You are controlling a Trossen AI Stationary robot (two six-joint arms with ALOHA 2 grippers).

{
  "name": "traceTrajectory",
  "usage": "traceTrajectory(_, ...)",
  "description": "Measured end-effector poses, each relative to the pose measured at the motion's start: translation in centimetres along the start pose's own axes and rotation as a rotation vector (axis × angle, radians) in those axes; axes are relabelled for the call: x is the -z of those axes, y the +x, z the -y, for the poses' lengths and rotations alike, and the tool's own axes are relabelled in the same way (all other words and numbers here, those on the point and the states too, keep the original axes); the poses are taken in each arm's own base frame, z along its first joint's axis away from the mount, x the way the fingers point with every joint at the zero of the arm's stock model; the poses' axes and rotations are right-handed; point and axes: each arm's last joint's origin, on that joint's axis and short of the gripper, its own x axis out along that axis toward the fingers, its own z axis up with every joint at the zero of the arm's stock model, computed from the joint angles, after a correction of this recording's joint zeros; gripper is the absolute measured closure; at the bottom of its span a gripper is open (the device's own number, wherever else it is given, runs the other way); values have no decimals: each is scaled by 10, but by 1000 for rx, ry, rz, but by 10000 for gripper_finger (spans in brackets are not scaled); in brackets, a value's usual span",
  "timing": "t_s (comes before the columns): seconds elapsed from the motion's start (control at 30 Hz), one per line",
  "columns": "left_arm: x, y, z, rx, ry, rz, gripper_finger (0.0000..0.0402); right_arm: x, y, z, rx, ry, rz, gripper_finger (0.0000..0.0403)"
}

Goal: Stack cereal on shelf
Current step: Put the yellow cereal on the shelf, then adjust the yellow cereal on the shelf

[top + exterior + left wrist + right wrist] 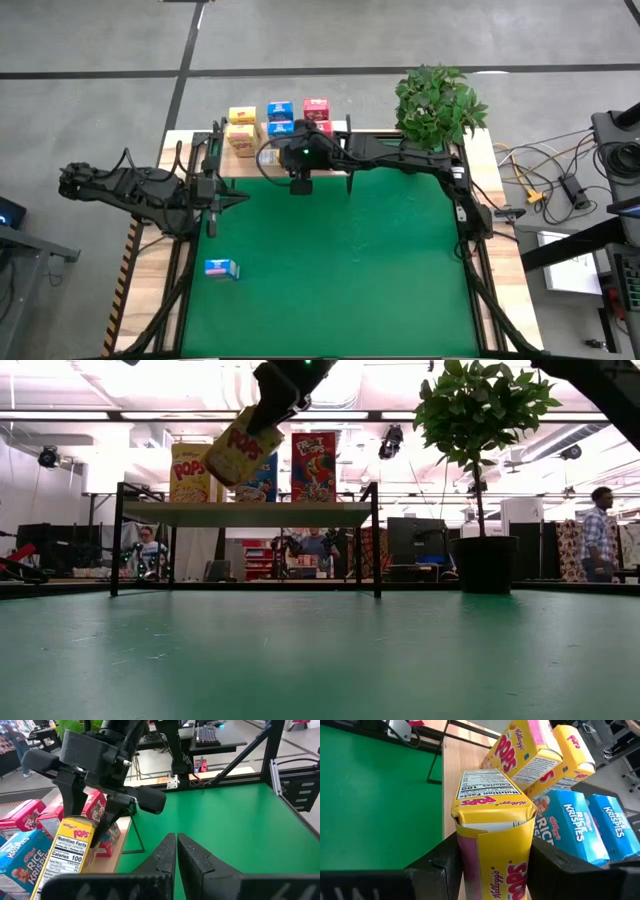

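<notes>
— What's nearest the front of the mat?

— One blue cereal box (221, 268), lying alone on the green mat (380, 270), well apart from everything. The left gripper (243, 198) is the closer one to it, jaws pressed together on nothing, idle by the mat's left edge.

— And the one at work?

— The right gripper (300, 183) clamps a yellow Pops box (492, 837), held tilted in the air, long axis leaning toward the shelf (245, 514) (the low view shows the slant best).

— Where must it go?

— Back and down: the shelf board lies just beyond and below it, with the other yellow boxes (241, 129), blue boxes (280, 117) and red boxes (316, 112) already there.
</notes>
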Motion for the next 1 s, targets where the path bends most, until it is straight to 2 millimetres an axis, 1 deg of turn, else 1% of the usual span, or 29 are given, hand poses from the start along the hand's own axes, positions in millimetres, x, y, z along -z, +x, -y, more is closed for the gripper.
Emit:
traceTrajectory(0.2,0,0,0,0,14,1,401,0,0,0,0,7,-1,248)
traceTrajectory(0.47,0,0,0,1,17,3,401,1,2,-1,-1,18,-5,204)
traceTrajectory(0.63,-1,1,0,1,17,3,401,1,2,0,1,34,-6,187)
traceTrajectory(1.0,0,3,1,2,20,-4,401,-2,-1,4,26,39,5,181)
